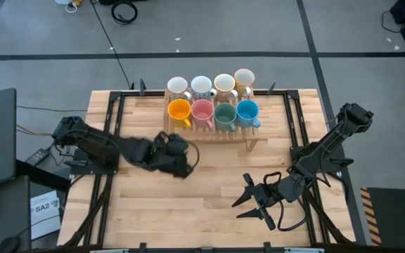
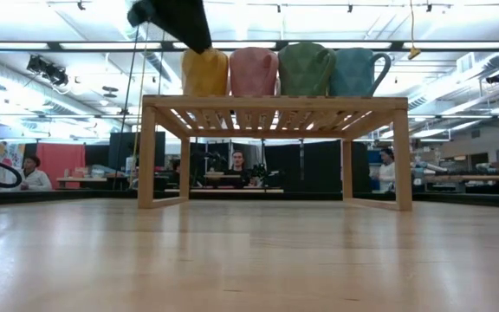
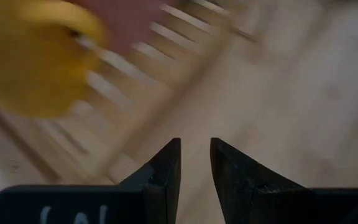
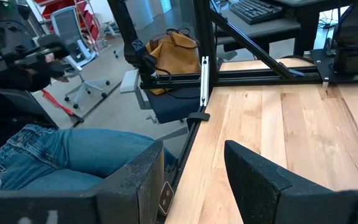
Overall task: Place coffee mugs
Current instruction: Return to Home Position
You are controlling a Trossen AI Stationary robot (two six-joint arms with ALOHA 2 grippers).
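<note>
Coffee mugs [image 2: 254, 71], all 8, sit on the wood shelf [image 2: 275, 105] in 2 rows running side to side. Front row: orange mug [image 1: 179, 111], pink mug [image 1: 202, 110], green mug [image 1: 225, 112], blue mug [image 1: 247, 110]. Back row: 4 white mugs [image 1: 201, 86]. They're round & shiny w/ handles.

L gripper [image 1: 178, 160] is just in front of the shelf, nr the orange mug's end. Its fingers are only a bit apart & hold nothing. R gripper [image 1: 252, 197] is well away from the shelf's front, fingers partly open, empty.

I think no mug is left to grab. L arm is nearer, so it must back off w/o bumping the shelf. The shelf has thin slats; the table [image 1: 188, 211] is smooth wood.
</note>
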